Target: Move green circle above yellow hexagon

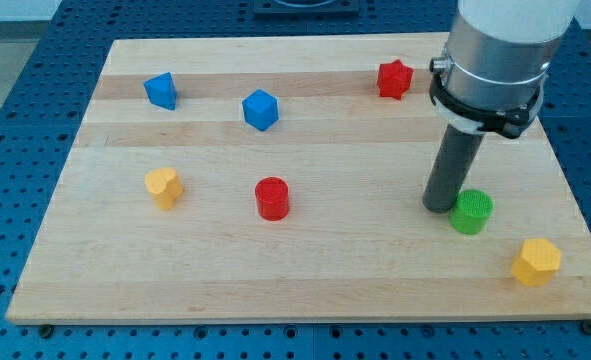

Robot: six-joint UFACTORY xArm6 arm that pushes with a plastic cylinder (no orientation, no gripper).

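Tool: no fingers on this rig, so nothing is open, clenched or grasping; 1 bare rod only.
My tip: touching the green circle on its left side.
Green circle: up-left of the yellow hexagon, near it, apart.
Judgement: left-side contact suits a rightward nudge to sit directly above the hexagon.
Others: 5 blocks well apart on the board.

One camera, high in front of the board

It looks down obliquely at the whole wooden board, from moderately near; the arm's upper part is cropped.
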